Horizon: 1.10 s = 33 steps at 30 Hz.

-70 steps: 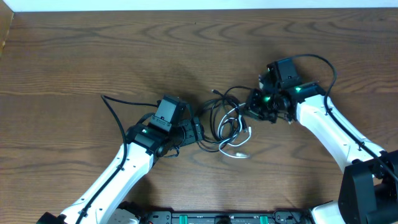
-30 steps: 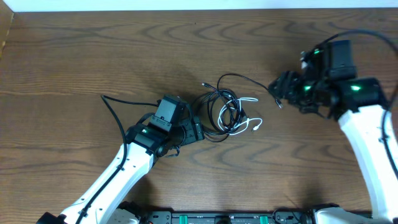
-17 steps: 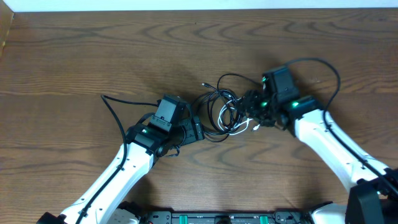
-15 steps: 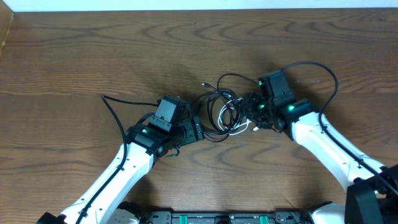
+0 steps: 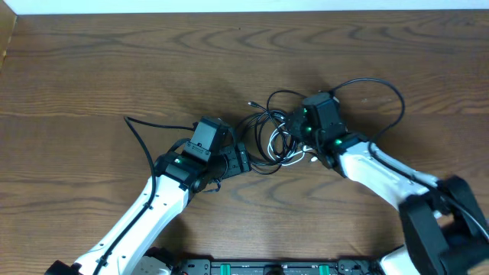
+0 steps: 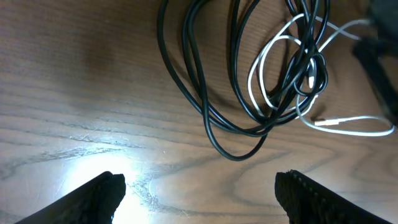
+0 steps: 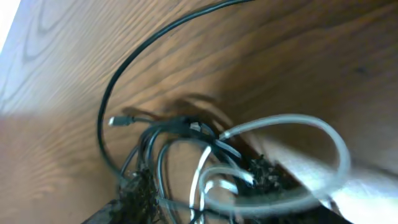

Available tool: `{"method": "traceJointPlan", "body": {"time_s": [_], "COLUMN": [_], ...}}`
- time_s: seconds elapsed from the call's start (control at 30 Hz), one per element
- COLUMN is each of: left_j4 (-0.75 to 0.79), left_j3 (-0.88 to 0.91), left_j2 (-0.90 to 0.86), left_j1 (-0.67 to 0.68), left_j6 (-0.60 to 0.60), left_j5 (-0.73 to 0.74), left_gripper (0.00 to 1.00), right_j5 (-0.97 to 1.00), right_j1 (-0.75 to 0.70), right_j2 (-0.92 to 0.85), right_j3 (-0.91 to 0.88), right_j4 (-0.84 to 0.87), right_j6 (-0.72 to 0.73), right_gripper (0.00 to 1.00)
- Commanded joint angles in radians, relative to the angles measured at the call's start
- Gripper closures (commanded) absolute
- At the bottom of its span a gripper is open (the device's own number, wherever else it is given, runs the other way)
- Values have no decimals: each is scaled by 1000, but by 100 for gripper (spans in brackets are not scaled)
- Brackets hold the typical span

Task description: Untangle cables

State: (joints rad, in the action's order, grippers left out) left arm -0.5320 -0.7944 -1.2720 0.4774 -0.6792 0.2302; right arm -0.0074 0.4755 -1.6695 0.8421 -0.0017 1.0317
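Fingertips of our left gripper are spread wide and empty; our right gripper is down in the tangle.

We judge the left is waiting still above the table, with the thin black cords coiled just ahead of its tips. The right sits among the loops, a thin white cord curling round it, and we cannot tell whether it has pinched a strand. Black loops crossing the white one stand in the way; beyond the fingers lies only brown wood-grain table.
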Motion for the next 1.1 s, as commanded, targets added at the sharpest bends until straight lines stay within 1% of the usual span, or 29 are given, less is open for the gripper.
{"method": "traceJointPlan", "body": {"time_s": [0.0,0.1,0.13,0.17,0.2,0.33,0.43,0.5,0.53,0.63,0.73,0.83,0.97,1.07], "left_j4": [-2,-2,-2,-2,-2,-2,-2,-2,-2,-2,-2,-2,-2,-2], "left_j3": [-12,-12,-12,-12,-12,-12,-12,-12,-12,-12,-12,-12,-12,-12], "left_j2": [-4,-4,-4,-4,-4,-4,-4,-4,-4,-4,-4,-4,-4,-4], "left_j1": [0,0,0,0,0,0,0,0,0,0,0,0,0,0], "left_j6": [13,13,13,13,13,13,13,13,13,13,13,13,13,7], "left_j5": [-12,-12,-12,-12,-12,-12,-12,-12,-12,-11,-11,-11,-11,-10], "left_gripper": [16,16,16,16,16,16,16,16,16,16,16,16,16,16], "right_j5": [46,50,50,48,39,23,15,16,15,15,-5,-49,-48,-67], "right_j1": [5,4,4,4,4,3,3,-2,-13,-34,-55,-58,-57,-57], "right_j2": [-67,-87,-87,-85,-82,-39,44,121,203,340,459,552,588,578], "right_j3": [-8,-8,-8,-8,-8,-5,-4,-4,-4,8,54,144,271,360], "right_j4": [94,201,220,245,260,259,227,198,172,104,-2,-157,-345,-438], "right_j6": [-58,-148,-174,-212,-243,-335,-400,-420,-420,-422,-467,-545,-594,-603], "right_gripper": [60,75,82,93,99,99,99,99,99,99,99,99,99,99]}}
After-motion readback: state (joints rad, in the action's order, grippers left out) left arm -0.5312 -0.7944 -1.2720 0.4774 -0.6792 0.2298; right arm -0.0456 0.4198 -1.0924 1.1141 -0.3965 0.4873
